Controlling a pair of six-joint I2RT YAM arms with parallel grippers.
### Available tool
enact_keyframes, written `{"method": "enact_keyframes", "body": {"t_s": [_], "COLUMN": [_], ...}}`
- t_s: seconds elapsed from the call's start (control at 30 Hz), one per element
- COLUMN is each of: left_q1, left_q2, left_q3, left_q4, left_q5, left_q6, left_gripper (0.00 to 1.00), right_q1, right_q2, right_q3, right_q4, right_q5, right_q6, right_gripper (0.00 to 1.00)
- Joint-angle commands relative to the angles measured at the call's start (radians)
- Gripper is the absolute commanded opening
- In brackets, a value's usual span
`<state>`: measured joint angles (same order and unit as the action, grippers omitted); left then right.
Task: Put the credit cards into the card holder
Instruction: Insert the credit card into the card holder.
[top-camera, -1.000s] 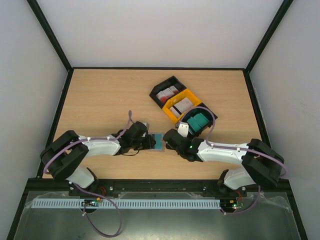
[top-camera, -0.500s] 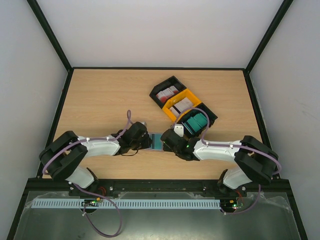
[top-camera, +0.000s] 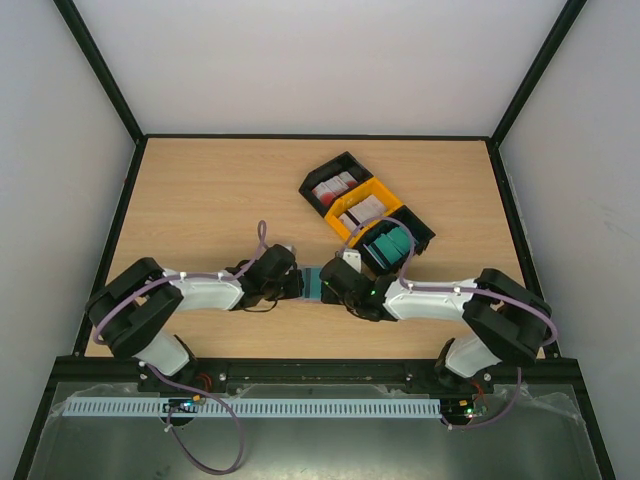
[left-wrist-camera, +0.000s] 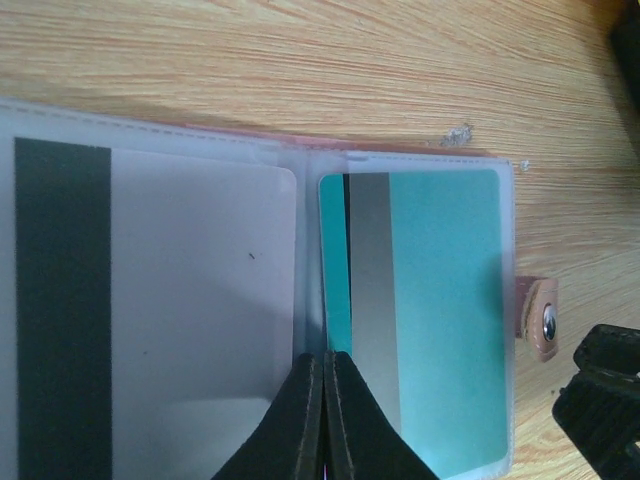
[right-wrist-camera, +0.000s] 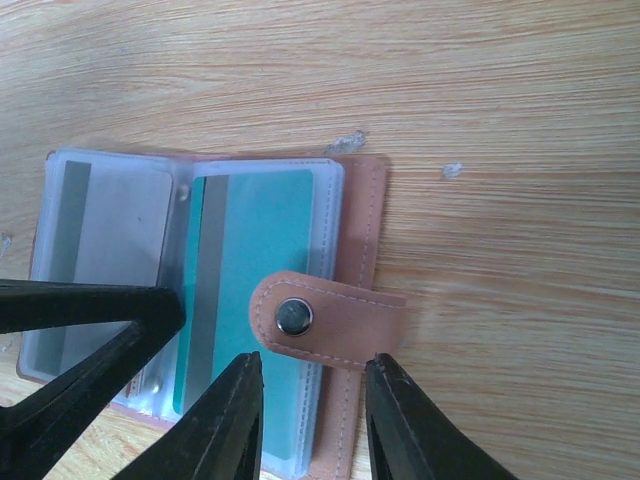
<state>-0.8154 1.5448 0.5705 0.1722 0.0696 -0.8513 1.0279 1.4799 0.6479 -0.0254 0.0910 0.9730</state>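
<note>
The reddish-brown card holder (right-wrist-camera: 365, 250) lies open on the table between both grippers, also seen in the top view (top-camera: 313, 284). Its clear sleeves show a teal card (left-wrist-camera: 445, 310) on the right page and a whitish-grey card with a dark stripe (left-wrist-camera: 190, 300) on the left page. My left gripper (left-wrist-camera: 325, 368) is shut, its tips on the fold between the two pages. My right gripper (right-wrist-camera: 312, 385) is open, its fingers either side of the snap strap (right-wrist-camera: 330, 325), which stands up at the holder's right edge.
Three trays stand behind the right arm: a black tray (top-camera: 322, 170) with red-and-white cards, a yellow tray (top-camera: 388, 190) with whitish cards, and a black tray (top-camera: 424, 233) with teal cards. The left gripper's fingers (right-wrist-camera: 90, 310) show at the left of the right wrist view.
My right gripper has moved left, up to the card holder's right edge. My left gripper has stayed on the holder.
</note>
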Motion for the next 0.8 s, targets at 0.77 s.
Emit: {"method": "enact_keyframes", "body": {"t_s": [0.77], "left_q1": [-0.001], "left_q2": [0.052], "left_q3": [-0.023], "left_q4": [-0.068], "left_q5": [-0.050], "left_q6": [0.020], "left_gripper": [0.03], "right_q1": [-0.002], "right_q2": [0.053], "right_q3": [0.017], "right_q4": [0.052], "right_q5": [-0.068], "right_q6": [0.050], "right_gripper": [0.27]}}
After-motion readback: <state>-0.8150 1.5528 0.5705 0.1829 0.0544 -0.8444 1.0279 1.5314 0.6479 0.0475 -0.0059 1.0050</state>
